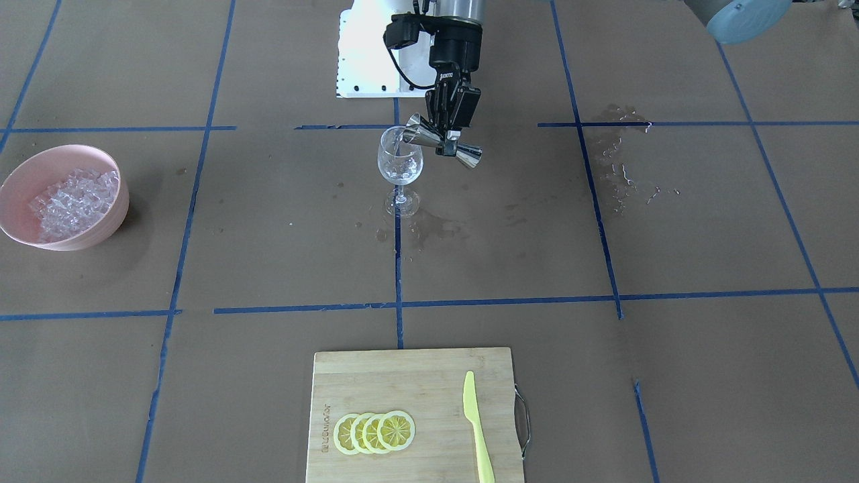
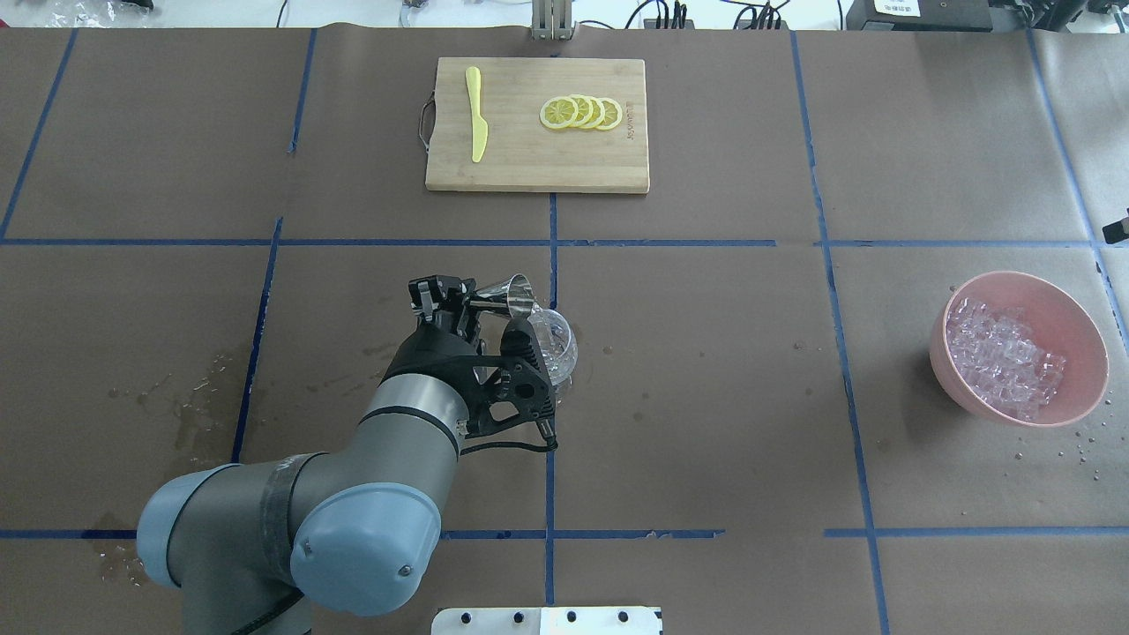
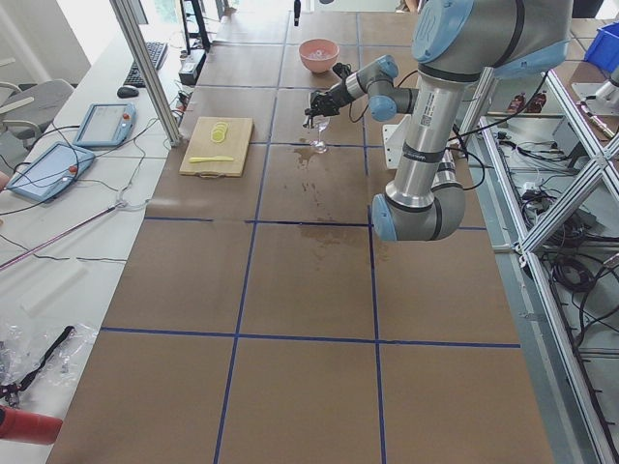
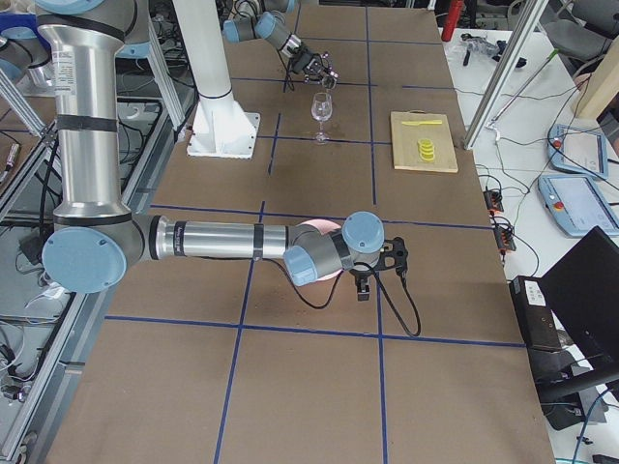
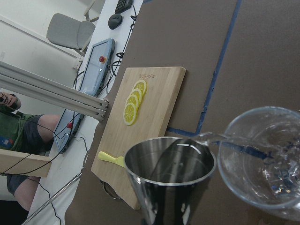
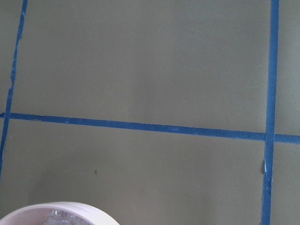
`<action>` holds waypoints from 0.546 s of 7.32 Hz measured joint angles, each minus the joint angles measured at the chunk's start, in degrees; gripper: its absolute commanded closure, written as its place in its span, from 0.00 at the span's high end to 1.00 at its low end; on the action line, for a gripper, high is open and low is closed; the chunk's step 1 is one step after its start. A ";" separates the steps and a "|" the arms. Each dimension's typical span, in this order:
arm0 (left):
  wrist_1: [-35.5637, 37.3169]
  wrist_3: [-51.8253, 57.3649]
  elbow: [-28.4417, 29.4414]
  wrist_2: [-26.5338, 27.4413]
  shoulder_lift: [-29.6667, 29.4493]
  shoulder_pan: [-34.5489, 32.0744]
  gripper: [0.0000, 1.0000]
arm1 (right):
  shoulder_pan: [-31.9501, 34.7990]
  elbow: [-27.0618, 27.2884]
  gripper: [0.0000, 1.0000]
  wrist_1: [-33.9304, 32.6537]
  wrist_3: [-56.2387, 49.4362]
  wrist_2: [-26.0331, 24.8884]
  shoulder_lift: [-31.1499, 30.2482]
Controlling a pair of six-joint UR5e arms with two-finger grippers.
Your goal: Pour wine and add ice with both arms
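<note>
just past the middle of the table, the left gripper (image 1: pixel 445 134) has its jaws clamped on the waist of a steel jigger (image 1: pixel 443 142), tipped almost sideways with its lower lip over the rim of the upright wine glass (image 1: pixel 400 161). in the left wrist view a thin, nearly colourless stream of wine (image 5: pixel 211 137) runs from the jigger's lip into the glass bowl. the ice (image 1: pixel 72 201) lies heaped in a pink bowl (image 1: pixel 111 225), well apart from the glass, toward the robot's right. the right gripper (image 4: pixel 364 293) hangs just beside that bowl; its jaws stand wide open. lemon slices (image 1: pixel 376 431) and a yellow knife (image 1: pixel 476 429) lie on a cutting board (image 1: pixel 416 376).
</note>
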 measured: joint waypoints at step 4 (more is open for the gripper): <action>8.15 11.07 0.01 -0.80 -3.38 0.08 0.00 | 0.00 -0.03 1.00 0.00 0.00 0.02 -0.13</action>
